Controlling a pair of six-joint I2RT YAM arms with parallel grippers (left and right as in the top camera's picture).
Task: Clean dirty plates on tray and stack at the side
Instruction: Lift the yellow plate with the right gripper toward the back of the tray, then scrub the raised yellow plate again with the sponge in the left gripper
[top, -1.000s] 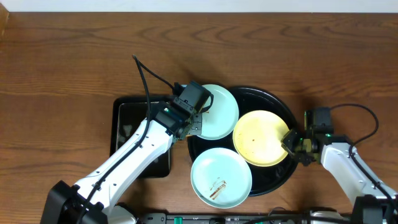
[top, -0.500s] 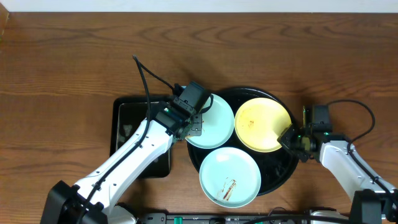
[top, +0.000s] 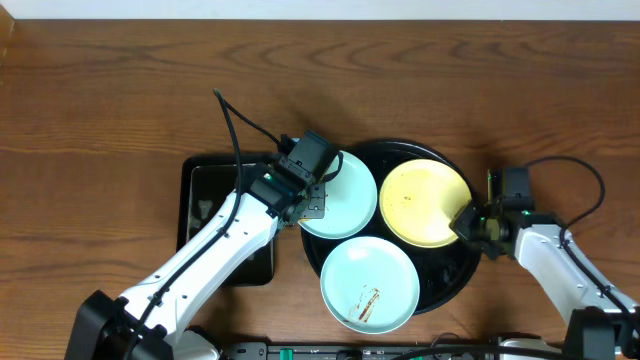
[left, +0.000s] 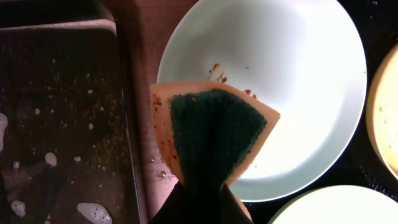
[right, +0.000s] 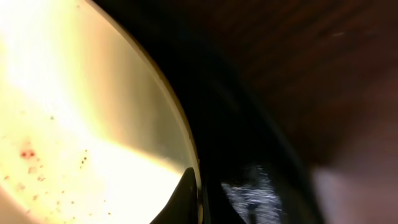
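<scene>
Wooden bench (top: 100, 100) below: right gripper (top: 468, 222) pinches yellow plate (top: 420, 200) at its nearest rim, probably stiff, light, slick; left gripper (top: 316, 196) clamps a soft sponge (left: 211, 134).

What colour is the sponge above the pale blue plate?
Orange sponge with a dark green scouring face; left wrist view.

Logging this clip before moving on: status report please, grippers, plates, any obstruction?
Left gripper shut on sponge, over rear blue plate. Right gripper shut on yellow plate rim, in round tray. Front blue plate smeared. Nothing blocking.
</scene>
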